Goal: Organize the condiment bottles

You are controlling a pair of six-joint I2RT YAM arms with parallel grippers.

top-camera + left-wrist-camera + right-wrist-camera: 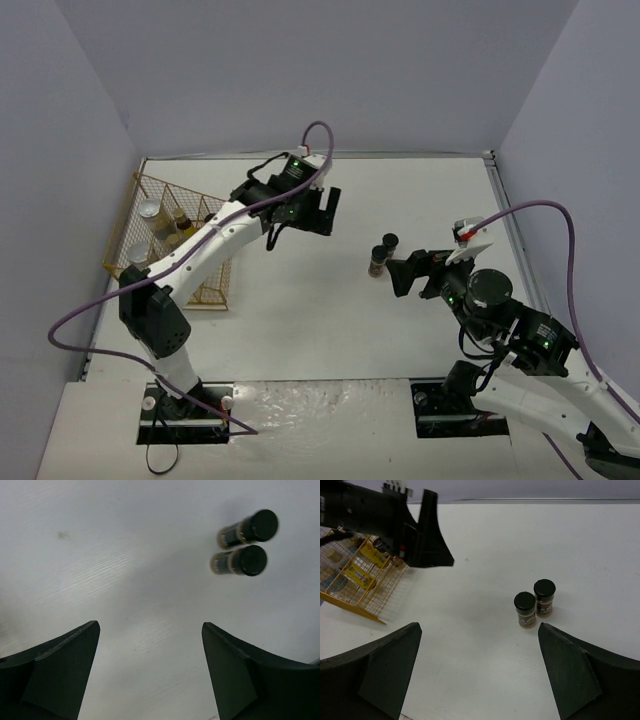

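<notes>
**Right gripper (480, 626) gaping, two loose jars dead ahead**

Fully spread, nothing between the jaws, hovering low and aimed at the pair. Nearer jar (525, 609) and farther jar (544, 597): dark, black-capped, upright on the table (330, 330), side by side, close enough to look touching. Left gripper (150, 627) also well open and empty, hanging over bare tabletop, the same pair off toward the upper right of its view and well apart from its fingers. Further out, gold wire rack (222, 285) at the left side of the table, other bottles (149, 208) already standing inside; exact count hard to tell behind the left arm.

Likely step: fetch one loose jar for the rack. To do it well:
- Take the nearer jar only.
- Slip one finger into any gap between the two, or come in from the outer sides to avoid knocking the neighbour over.
- Grip the body below the cap, not the cap rim.
- Close gently and lift straight up before swinging toward the rack.
- Keep clear of the left arm, parked between jars and rack.

Main risk: tipping the second jar, small and easily toppled by the look of it.
</notes>
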